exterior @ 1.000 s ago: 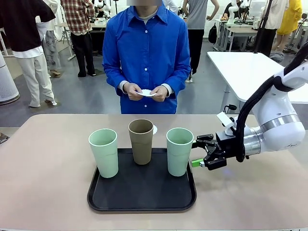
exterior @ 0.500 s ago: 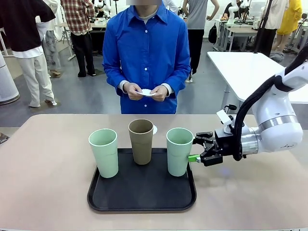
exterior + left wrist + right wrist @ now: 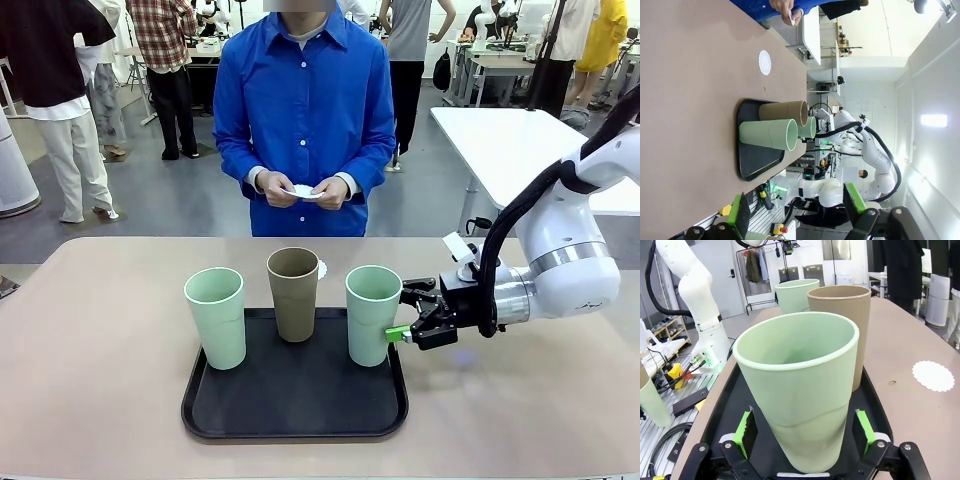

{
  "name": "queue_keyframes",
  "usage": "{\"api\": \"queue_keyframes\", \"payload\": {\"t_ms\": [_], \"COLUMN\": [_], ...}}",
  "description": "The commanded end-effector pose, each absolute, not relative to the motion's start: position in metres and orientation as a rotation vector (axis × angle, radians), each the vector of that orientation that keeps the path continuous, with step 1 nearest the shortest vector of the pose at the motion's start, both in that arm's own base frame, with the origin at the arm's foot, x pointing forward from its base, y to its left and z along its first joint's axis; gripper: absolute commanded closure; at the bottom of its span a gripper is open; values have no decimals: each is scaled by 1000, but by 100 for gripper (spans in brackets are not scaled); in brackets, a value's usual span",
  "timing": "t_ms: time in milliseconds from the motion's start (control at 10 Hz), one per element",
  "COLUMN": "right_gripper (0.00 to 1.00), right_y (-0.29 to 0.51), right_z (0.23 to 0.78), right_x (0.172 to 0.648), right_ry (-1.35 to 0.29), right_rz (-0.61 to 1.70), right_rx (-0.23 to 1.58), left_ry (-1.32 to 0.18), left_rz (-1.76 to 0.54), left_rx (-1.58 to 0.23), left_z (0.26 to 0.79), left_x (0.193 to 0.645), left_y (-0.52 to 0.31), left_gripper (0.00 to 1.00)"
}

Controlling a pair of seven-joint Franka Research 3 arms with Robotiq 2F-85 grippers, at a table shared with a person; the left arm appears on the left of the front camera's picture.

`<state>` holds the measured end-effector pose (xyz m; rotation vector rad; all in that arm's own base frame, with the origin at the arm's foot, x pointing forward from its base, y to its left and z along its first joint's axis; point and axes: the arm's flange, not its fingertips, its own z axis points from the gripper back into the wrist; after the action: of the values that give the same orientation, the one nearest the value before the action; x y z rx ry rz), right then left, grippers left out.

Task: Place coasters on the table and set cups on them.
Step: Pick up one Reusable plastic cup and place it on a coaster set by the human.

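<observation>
Our right gripper, spread wide, straddles the right-hand mint green cup on the black tray, pads just clear; it looks light, slick and slightly flexible, so we'd pinch gently mid-height.

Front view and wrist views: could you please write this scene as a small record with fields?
tray: black tray on the tan table
on tray: left mint tumbler, brown tumbler, right mint tumbler, all upright
coasters: one lace doily on the table beyond the tray; a white piece in the person's hands
right gripper: open, fingers either side of the right mint tumbler, small gaps
left gripper: open, empty
</observation>
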<state>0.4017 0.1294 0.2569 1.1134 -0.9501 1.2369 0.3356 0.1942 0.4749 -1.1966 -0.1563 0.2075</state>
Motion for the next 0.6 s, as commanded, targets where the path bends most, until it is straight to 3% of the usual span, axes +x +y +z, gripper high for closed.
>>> {"api": "queue_keyframes", "payload": {"t_ms": [0,500], "right_gripper": [0,0], "right_y": [139,165], "right_z": [249,243], "right_x": [410,418], "right_ry": [-972,-926], "right_rz": [1253,1260], "right_rx": [1104,1150], "left_ry": [-160,-160], "left_rz": [208,208], "left_rx": [-1206,-1206], "left_z": [476,476], "left_x": [334,334], "left_y": [194,194], "left_gripper": [0,0]}}
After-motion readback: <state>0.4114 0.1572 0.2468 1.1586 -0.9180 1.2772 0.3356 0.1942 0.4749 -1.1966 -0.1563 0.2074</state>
